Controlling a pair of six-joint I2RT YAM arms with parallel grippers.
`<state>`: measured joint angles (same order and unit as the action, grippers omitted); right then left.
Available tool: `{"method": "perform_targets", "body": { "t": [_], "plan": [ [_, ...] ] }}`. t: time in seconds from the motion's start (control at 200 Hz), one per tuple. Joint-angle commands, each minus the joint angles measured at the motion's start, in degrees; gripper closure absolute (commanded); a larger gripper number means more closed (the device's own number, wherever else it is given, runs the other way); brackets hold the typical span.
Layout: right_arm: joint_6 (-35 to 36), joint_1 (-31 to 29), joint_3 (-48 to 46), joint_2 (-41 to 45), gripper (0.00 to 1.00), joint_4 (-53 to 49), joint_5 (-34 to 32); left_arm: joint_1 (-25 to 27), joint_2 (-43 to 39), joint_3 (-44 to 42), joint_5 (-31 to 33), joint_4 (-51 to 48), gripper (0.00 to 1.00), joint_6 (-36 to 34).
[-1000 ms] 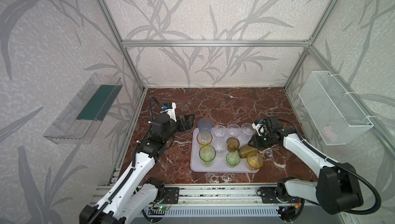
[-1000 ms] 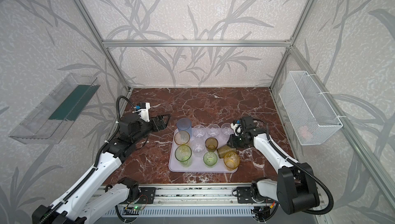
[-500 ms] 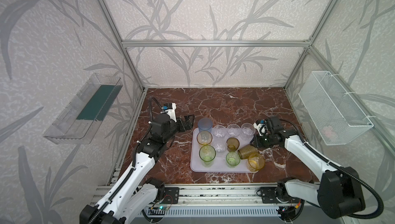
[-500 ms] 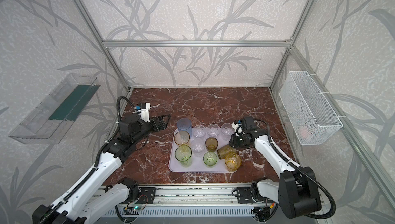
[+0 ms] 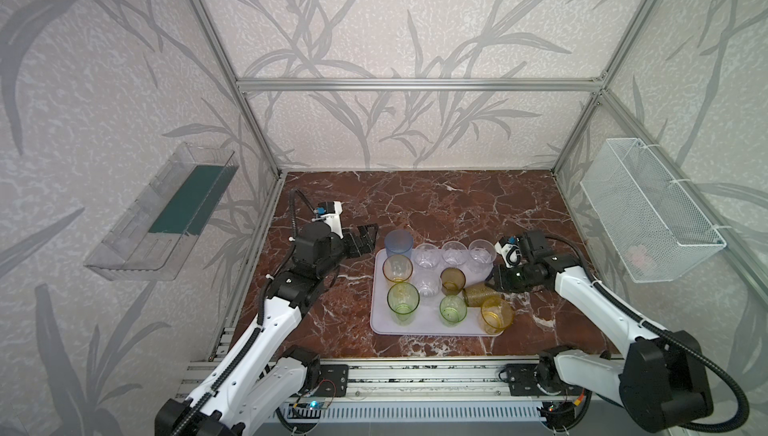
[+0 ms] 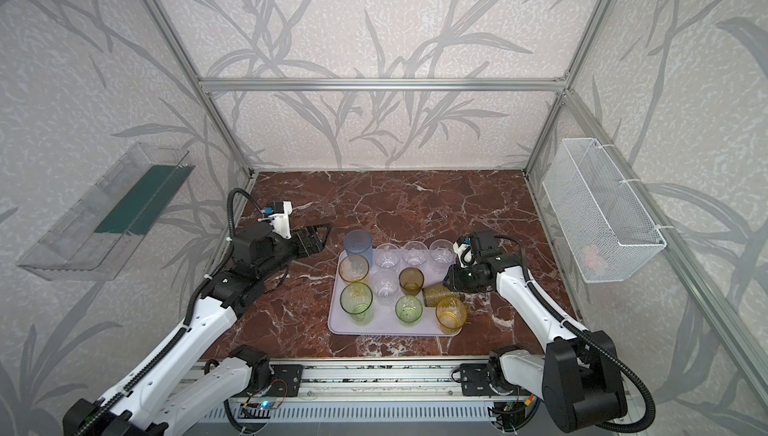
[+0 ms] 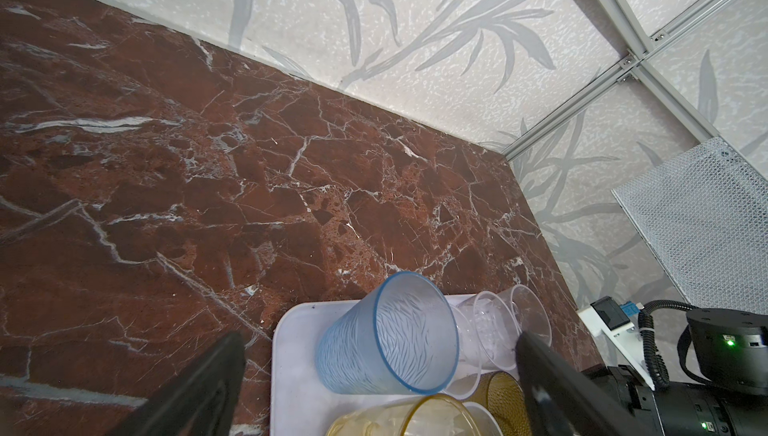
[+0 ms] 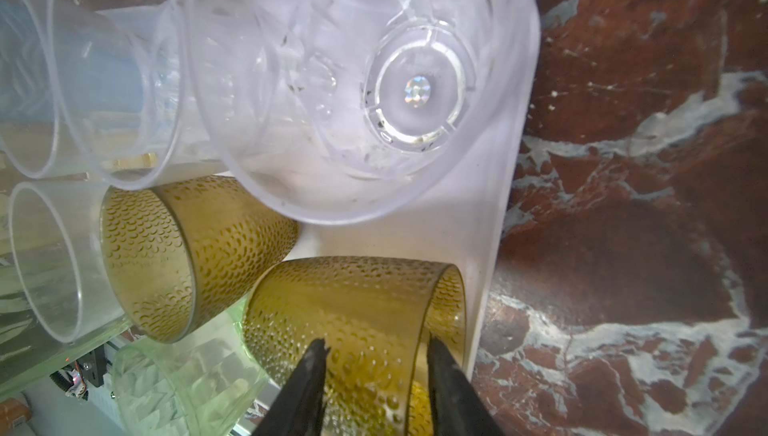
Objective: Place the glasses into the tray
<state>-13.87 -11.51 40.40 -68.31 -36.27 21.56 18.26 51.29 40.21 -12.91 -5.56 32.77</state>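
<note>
Right hand (image 8: 376, 365) perhaps astride tipped tumbler (image 8: 353, 301)

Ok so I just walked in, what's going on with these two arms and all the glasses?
The glasses are being gathered on the lilac tray. Most stand upright there, but a dark olive glass lies on its side near the tray's right edge. The right hand is at it, jaws apart either side of its rim, not clamped. The left hand hangs open and empty beside the blue-grey glass at the far left corner.
</note>
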Motion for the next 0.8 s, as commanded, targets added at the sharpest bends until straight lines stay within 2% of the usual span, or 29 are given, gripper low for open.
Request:
{"method": "perform_targets", "body": {
  "t": [0.0, 0.35, 0.47, 0.795],
  "plan": [
    [-1.4, 0.1, -1.4, 0.9, 0.59, -2.4, 0.5, -0.1, -1.0, -0.8, 0.8, 0.7, 0.01, 0.2],
    [-3.5, 0.1, -4.0, 0.5, 0.65, -0.5, 1.1, -0.1, -1.0, -0.9, 1.0, 0.7, 0.01, 0.3],
    [-3.2, 0.1, -3.7, 0.1, 0.72, -0.7, 0.1, -0.1, -1.0, -0.9, 1.2, 0.7, 0.01, 0.2],
    [-3.6, 0.1, -2.8, 0.4, 0.82, -0.9, -1.7, -0.1, -0.8, -1.1, 1.7, 0.7, 0.01, 0.3]
  ]
}}
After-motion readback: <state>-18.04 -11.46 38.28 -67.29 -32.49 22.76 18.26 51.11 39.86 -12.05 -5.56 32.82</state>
